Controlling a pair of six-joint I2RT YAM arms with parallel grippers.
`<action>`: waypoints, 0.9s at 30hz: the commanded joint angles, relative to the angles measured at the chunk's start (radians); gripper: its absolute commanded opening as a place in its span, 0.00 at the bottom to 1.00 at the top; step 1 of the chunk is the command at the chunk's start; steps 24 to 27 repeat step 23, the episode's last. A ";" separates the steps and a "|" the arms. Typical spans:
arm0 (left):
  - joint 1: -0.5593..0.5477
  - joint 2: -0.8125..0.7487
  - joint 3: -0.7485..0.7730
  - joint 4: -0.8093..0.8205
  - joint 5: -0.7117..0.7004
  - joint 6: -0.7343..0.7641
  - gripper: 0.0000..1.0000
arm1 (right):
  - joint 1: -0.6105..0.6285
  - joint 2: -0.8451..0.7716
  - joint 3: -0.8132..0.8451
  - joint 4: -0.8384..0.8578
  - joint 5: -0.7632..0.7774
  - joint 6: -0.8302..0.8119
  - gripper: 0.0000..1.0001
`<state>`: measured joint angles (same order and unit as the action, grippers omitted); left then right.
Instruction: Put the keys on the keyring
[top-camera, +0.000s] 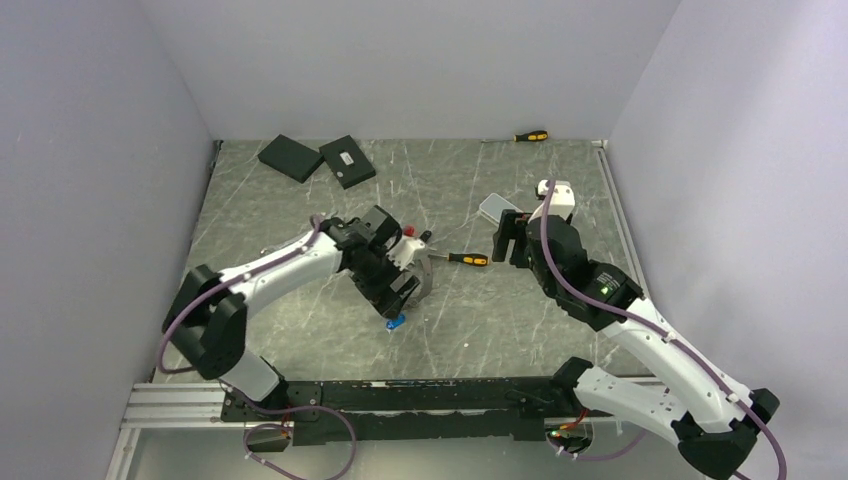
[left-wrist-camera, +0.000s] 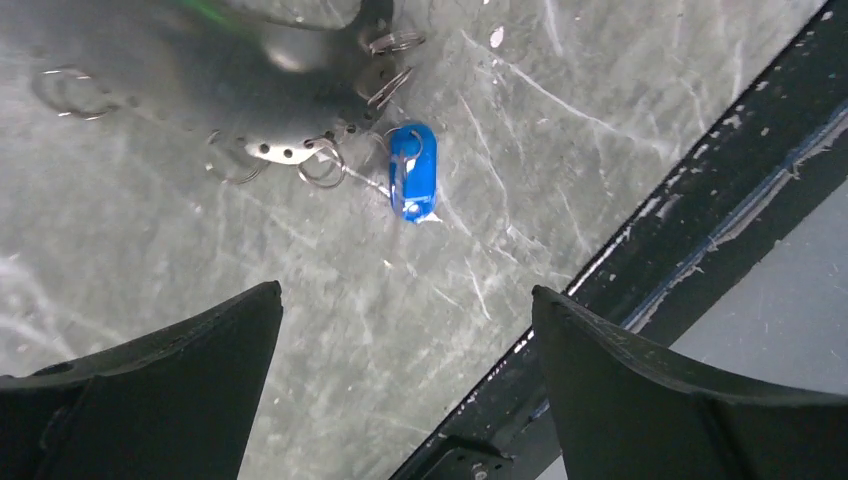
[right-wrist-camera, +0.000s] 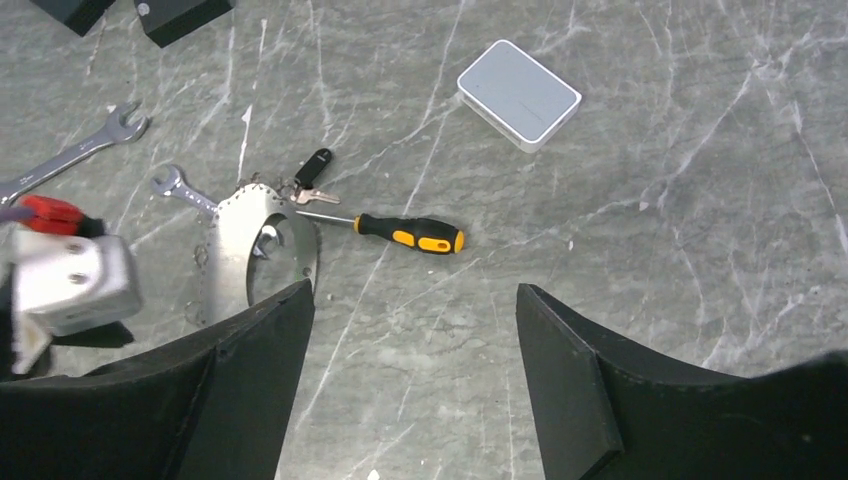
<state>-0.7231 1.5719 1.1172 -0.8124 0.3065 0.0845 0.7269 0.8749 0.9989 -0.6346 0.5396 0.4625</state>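
Two silver wrenches show in the right wrist view. The longer wrench (right-wrist-camera: 75, 155) lies at the far left. The shorter wrench (right-wrist-camera: 183, 189) runs under the rim of the keyring (right-wrist-camera: 235, 240), a flat grey metal loop with holes along its edge. The left wrist view shows the keyring (left-wrist-camera: 290, 110) blurred, with small rings and a blue tag (left-wrist-camera: 412, 172) hanging from it. My left gripper (left-wrist-camera: 405, 290) is open just above the table near the tag (top-camera: 395, 322), with nothing between its fingers. My right gripper (right-wrist-camera: 412, 287) is open and empty, to the right of the keyring.
A yellow-and-black screwdriver (right-wrist-camera: 410, 232) lies between the grippers, and a small black-headed key (right-wrist-camera: 312, 165) sits at the keyring's rim. A white box (right-wrist-camera: 518, 95) is behind it. Two black boxes (top-camera: 318, 160) and a second screwdriver (top-camera: 530, 136) are at the back. The black base rail (left-wrist-camera: 680, 200) runs close by.
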 joint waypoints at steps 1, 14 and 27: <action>-0.003 -0.151 0.094 -0.046 -0.083 -0.014 1.00 | -0.003 -0.047 0.007 0.070 -0.033 -0.029 0.79; 0.032 -0.449 -0.140 0.389 -0.716 -0.169 0.99 | -0.003 -0.198 -0.163 0.387 -0.014 -0.017 1.00; 0.031 -0.540 -0.262 0.504 -0.710 -0.103 1.00 | -0.003 -0.166 -0.174 0.461 -0.044 0.009 1.00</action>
